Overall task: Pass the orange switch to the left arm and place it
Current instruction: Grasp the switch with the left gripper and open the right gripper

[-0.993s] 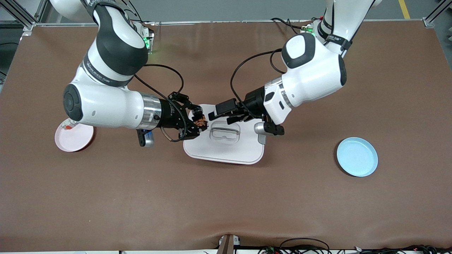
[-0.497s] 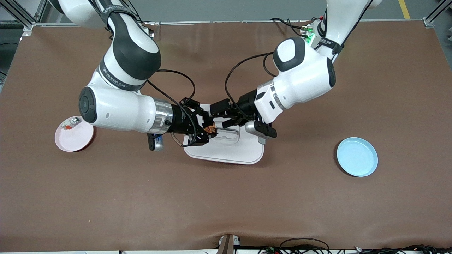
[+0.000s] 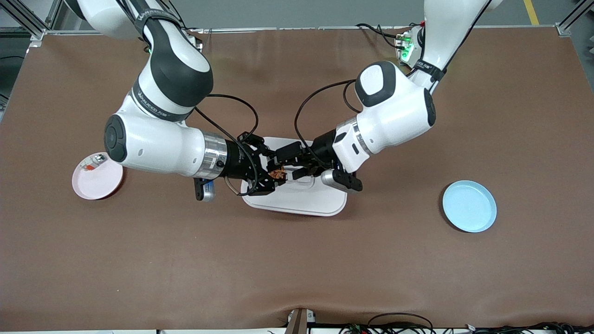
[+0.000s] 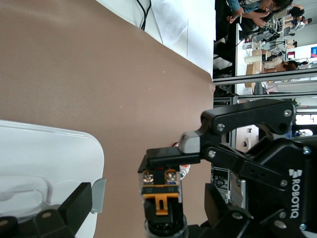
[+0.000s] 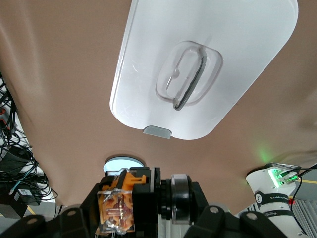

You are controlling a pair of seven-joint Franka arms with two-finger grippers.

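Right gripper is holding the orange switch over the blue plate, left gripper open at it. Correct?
One thing is off: the right gripper holds the orange switch over the white box, not the blue plate, which sits bare toward the left arm's end. The front view shows it. The left gripper is open at the switch.

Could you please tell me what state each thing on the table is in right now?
Tiny black-and-orange switch: held in the air over the box.
Large white plastic box: lid on.
Right pincer: shut on the switch.
Left pincer: open at the switch.
Round pink plate: holds small parts.
Round blue plate: nothing in it.
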